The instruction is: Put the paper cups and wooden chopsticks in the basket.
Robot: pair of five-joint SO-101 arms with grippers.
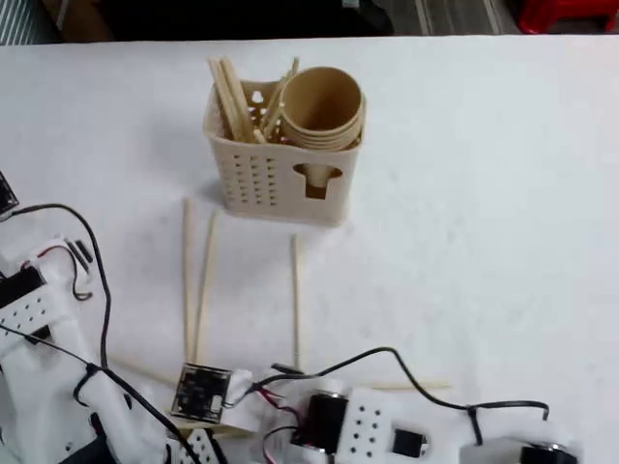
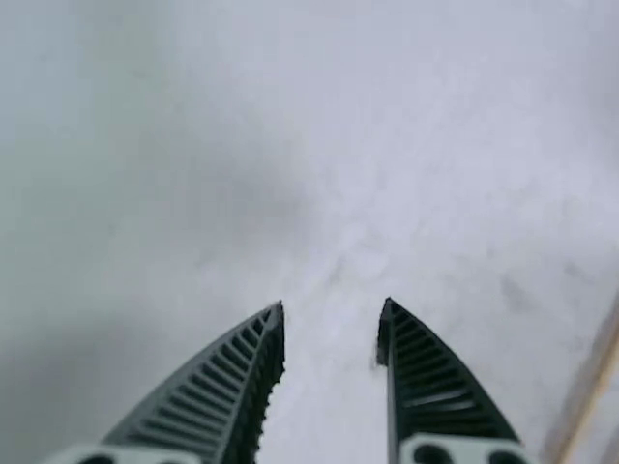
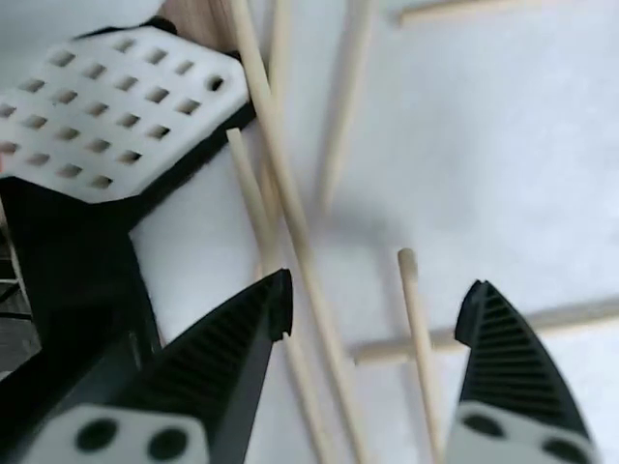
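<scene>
Right wrist view: right gripper [image 3: 379, 282] spread wide astride loose wooden chopsticks [image 3: 290, 213] on table [image 1: 484, 193] at 6 o'clock of basket [image 1: 280, 179], positioned for pickup; paper cups [image 1: 324, 106] already nested in basket; left gripper [image 2: 333, 304] likewise parted above table.

The two arms [image 1: 29, 387] are made of white plastic blocks with black box-shaped motors [image 1: 324, 420] set in them. Some white plates [image 1: 366, 425] have rows of small holes. Thin black cables [image 1: 102, 309] loop over the arms, and short red wires [image 1: 70, 271] run next to them. One arm has a small square board [image 1: 201, 391] with tiny shiny bits on it. The left gripper [image 2: 333, 305] has two black pointed fingers [image 2: 222, 396] with ridges down the inner sides. The right gripper [image 3: 380, 280] looks the same, and its white bases [image 3: 126, 435] have dark round holes.
</scene>
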